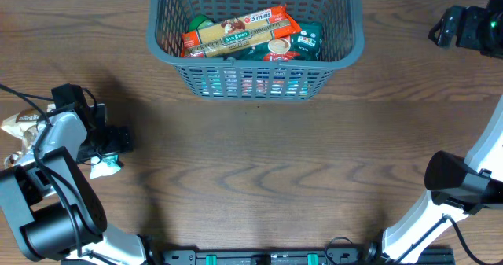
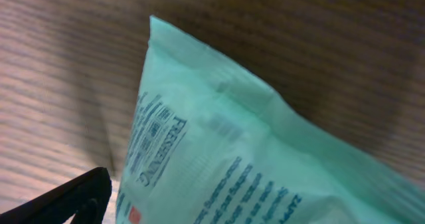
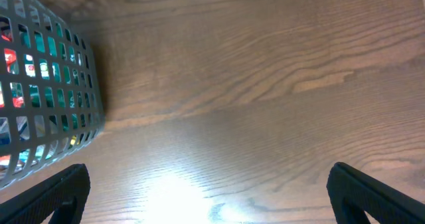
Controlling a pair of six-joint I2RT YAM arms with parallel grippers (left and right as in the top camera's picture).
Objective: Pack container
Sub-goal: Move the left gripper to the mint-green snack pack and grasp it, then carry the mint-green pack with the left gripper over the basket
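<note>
At the far edge of the tabletop (image 1: 259,163) – brown, wood-grained, faintly glossy – stands the container (image 1: 251,61), a dark grey plastic rectangular basket with lattice walls and a thick rolled rim. It sits slightly left of centre in the overhead view.

Inside it, lying flat and packed side by side:
- a long clear spaghetti pack (image 1: 236,35) with a pale label, set diagonally, its orange-red wrapper (image 1: 267,19) marked "3 mins"
- a dark green pouch (image 1: 310,38) against the right wall
- a green rounded item (image 1: 200,23) at the back left, mostly covered

The left gripper (image 1: 119,141) is low over the left side of the tabletop, well apart from the container. Just beside it lies a mint-green pouch (image 2: 232,151) of smooth matte film with a flat crimped seam and dark small print. The left wrist view shows only one black finger (image 2: 73,199) at the pouch's edge – the jaws are wide open. A pale crinkled packet (image 1: 22,123) lies further left, partly under the arm.

The right gripper (image 3: 209,201) hangs above bare wood to the right of the container, jaws spread wide and grasping nothing. The lattice wall shows at the left edge of its wrist view.
</note>
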